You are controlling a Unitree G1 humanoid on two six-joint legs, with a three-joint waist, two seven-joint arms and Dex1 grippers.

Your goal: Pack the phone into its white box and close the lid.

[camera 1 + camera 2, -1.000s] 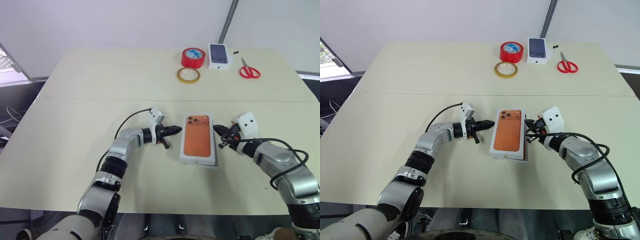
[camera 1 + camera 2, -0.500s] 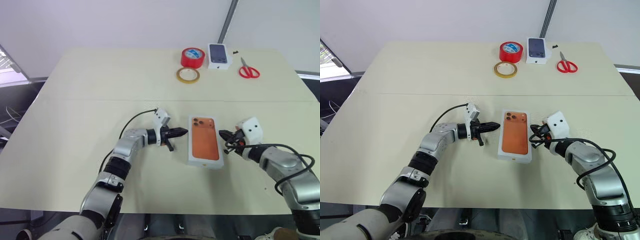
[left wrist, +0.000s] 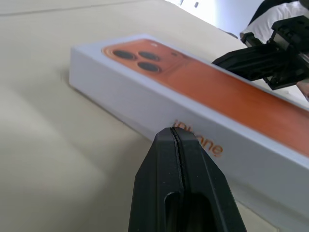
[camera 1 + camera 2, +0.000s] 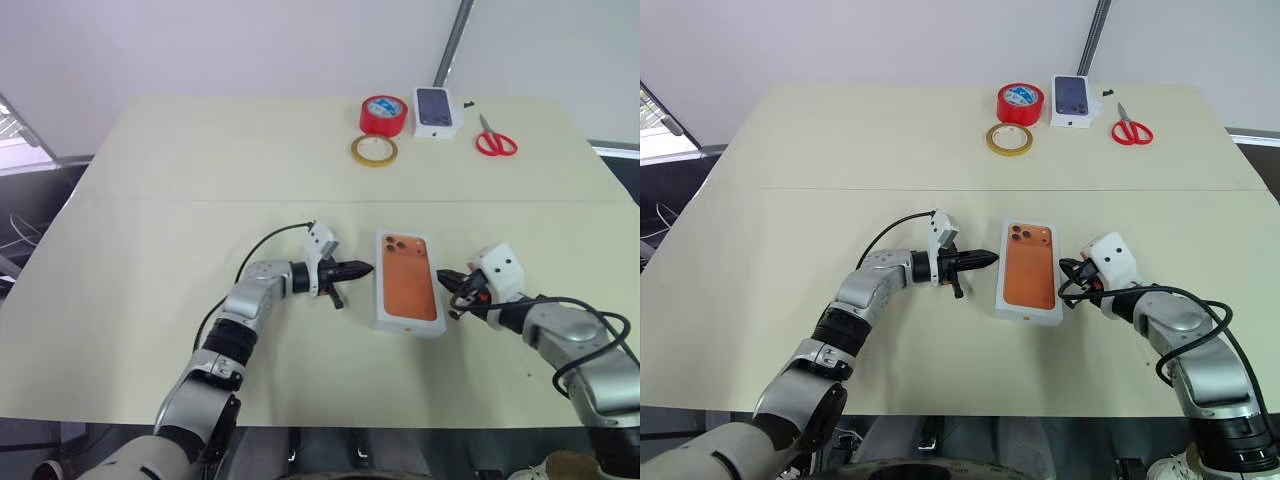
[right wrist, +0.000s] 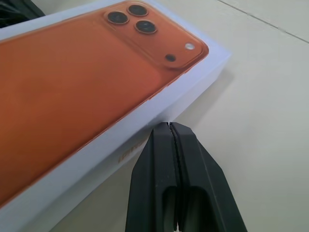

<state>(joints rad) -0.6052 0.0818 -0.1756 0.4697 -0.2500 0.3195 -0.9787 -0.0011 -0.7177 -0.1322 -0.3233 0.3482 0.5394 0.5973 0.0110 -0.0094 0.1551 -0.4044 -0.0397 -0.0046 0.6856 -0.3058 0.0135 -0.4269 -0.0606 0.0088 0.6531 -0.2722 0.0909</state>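
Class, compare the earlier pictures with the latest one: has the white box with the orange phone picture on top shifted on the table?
Yes. Judged against the yellow tape ring, the white box has turned from askew to nearly straight and sits slightly further right.

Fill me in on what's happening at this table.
A two-armed robot is working with a phone box. The white box, its lid printed with an orange phone, lies shut on the table. The left claw and right claw flank its long sides, both shut and holding nothing, close to the box walls. At the far edge sit red tape, a tan tape ring, a small white box and red scissors.
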